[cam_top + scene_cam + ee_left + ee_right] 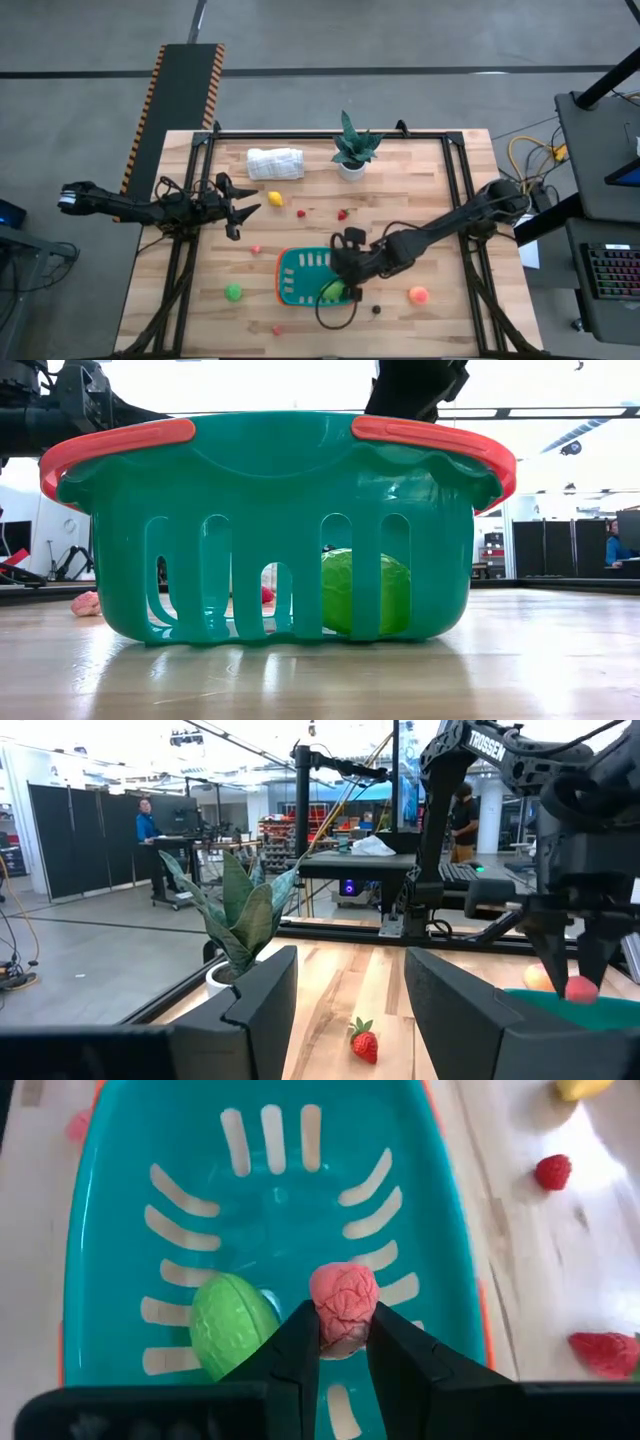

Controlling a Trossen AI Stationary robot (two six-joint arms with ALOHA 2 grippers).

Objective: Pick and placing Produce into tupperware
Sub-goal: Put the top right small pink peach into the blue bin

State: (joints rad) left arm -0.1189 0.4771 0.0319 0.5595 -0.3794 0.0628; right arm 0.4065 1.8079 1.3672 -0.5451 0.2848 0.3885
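Right gripper (343, 1342) pinching pink fruit (343, 1303) above tupperware (120, 1280), lower centre high view; green piece (232, 1325) inside. We reckon release next. Left gripper (243, 210) apparently half-open, idle.

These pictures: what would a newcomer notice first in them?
First the teal tupperware, near the table's front, with a green fruit inside. The right gripper holds a pink fruit above it. The left gripper waits open at the left, near a lemon.
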